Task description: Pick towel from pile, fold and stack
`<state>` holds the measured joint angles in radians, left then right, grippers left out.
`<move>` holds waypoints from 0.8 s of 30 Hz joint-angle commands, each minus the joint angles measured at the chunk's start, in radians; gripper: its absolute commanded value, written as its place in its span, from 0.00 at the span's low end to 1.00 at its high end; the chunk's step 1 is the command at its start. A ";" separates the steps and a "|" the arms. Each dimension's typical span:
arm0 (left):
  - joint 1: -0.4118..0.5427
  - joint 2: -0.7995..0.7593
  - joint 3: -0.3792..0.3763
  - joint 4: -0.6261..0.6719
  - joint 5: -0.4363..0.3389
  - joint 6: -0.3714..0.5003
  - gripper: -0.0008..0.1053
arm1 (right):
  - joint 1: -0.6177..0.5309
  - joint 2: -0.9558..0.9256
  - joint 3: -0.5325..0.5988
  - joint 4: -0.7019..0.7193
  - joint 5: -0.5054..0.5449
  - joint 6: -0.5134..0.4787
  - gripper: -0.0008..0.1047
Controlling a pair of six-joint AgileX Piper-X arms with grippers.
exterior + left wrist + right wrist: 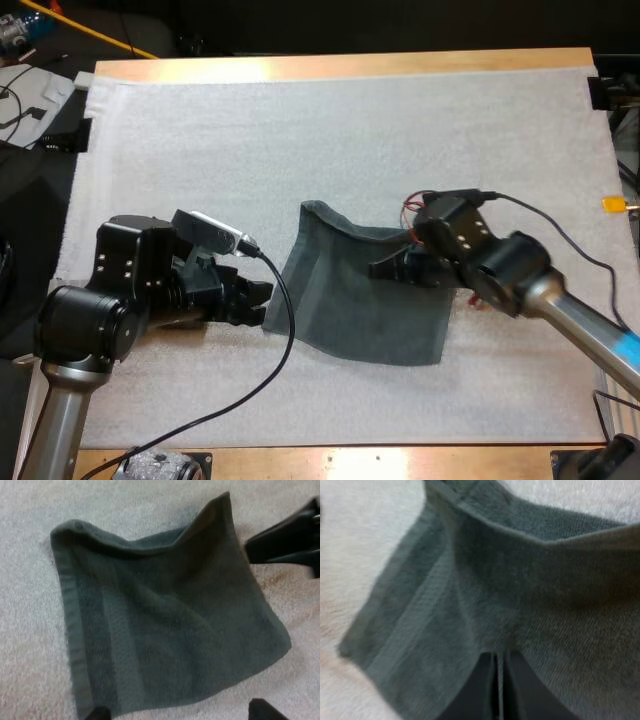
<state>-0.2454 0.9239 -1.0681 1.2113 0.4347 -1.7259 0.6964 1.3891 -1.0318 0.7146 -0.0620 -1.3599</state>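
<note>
The wooden table (340, 66) has a soft white mat (300, 120) on top.

On the near left side, the left tool (258, 303) sits low over the mat, just beside the left edge of the dark grey-green cloth towel (360, 305). Its two black fingers (264, 710) stand apart, so it is open and holds nothing. The left wrist view shows one fingertip right at the towel's corner and the other off to the side, over the mat.

The towel lies in the middle of the mat. Most of it is spread out flat. It is one towel, lying by itself.

A little farther back, on the right, the right tool (385, 268) is over the middle of the towel. Its fingers (480, 690) are squeezed close together with nothing between them, so it is not gripping the towel.

Farther back again, the towel's far edge is not flat. It stands up like a little wall, and the far left corner is the highest part.

I think the towel is out of the pile and the job now is to get it ready to fold. Next, I think the left tool should close on the left edge and the right tool on the right edge. Then both tools could pull the towel flat and lay one half over the other. The cloth is floppy, so a weak pinch could let it slip.
</note>
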 commanded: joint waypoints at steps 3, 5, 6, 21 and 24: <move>0.000 -0.001 -0.007 0.020 0.001 0.001 0.52 | -0.009 0.120 -0.049 -0.036 -0.009 0.005 0.01; 0.000 0.000 -0.006 0.024 0.001 0.000 0.52 | -0.016 0.158 -0.070 -0.035 -0.019 0.003 0.01; 0.001 0.000 -0.006 0.026 0.001 0.001 0.52 | -0.019 0.178 -0.080 -0.036 -0.024 0.003 0.01; 0.000 0.002 -0.005 0.023 0.005 -0.001 0.53 | -0.036 0.409 -0.210 -0.032 -0.040 0.016 0.01; -0.001 0.002 -0.004 0.024 0.005 -0.003 0.53 | -0.036 0.443 -0.225 -0.046 -0.033 0.022 0.01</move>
<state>-0.2454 0.9239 -1.0681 1.2323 0.4347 -1.7259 0.6639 1.8014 -1.2377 0.6799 -0.0926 -1.3453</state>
